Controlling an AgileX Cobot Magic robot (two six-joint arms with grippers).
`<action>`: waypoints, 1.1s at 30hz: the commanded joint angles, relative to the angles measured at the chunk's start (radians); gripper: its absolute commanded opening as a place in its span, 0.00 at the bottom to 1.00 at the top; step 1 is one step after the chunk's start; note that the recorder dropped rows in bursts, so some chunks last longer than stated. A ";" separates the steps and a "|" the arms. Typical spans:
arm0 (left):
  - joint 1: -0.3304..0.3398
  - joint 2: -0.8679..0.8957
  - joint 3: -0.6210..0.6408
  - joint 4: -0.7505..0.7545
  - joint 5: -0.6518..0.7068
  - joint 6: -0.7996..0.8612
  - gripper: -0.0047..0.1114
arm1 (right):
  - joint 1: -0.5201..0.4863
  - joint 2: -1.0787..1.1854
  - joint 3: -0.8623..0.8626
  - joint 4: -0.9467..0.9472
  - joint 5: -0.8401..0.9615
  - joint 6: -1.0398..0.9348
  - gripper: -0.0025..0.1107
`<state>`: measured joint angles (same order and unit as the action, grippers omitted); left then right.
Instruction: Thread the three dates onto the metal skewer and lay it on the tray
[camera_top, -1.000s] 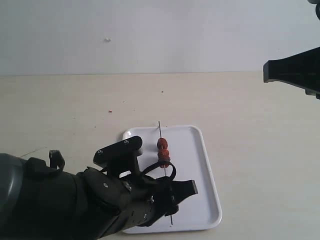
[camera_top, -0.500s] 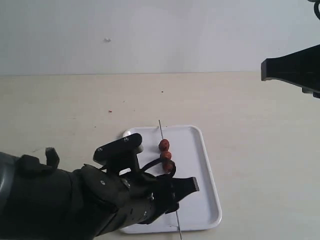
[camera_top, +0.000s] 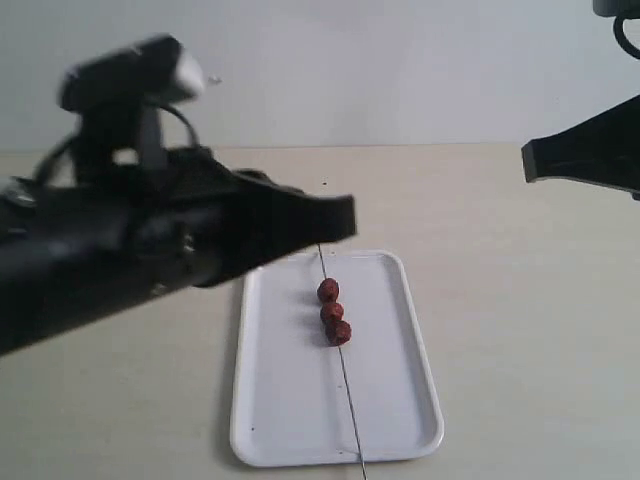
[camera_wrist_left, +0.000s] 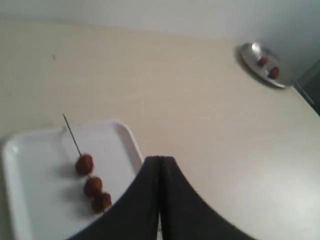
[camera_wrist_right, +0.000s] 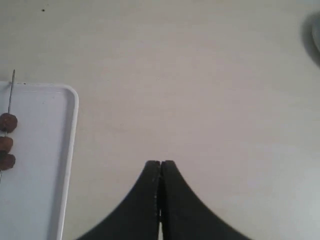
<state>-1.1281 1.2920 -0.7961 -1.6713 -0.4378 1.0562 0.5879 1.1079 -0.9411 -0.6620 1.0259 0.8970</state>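
Masking one tray (camera_top: 400, 400) corner: blurred left arm (camera_top: 150, 240)

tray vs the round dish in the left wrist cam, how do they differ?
The tray is white and rectangular; the dish is silvery and round. The tray holds the metal skewer with the three dates threaded; the dish holds two loose dark reddish lumps. Both lie flat on the table.

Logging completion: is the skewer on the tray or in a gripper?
On the tray. The skewer lies along it, dates threaded, and nothing holds it.
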 joint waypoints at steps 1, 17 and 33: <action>-0.073 -0.236 0.092 -0.045 -0.251 0.196 0.04 | 0.000 -0.015 0.011 0.000 -0.001 -0.038 0.02; -0.197 -0.749 0.378 -0.073 -0.426 0.320 0.04 | 0.000 -0.347 0.356 0.002 -0.189 0.099 0.02; -0.197 -0.749 0.347 -0.073 -0.432 0.338 0.04 | 0.000 -0.351 0.356 0.007 -0.191 0.099 0.02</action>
<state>-1.3197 0.5479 -0.4411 -1.7535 -0.8633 1.3778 0.5879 0.7605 -0.5899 -0.6533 0.8446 0.9974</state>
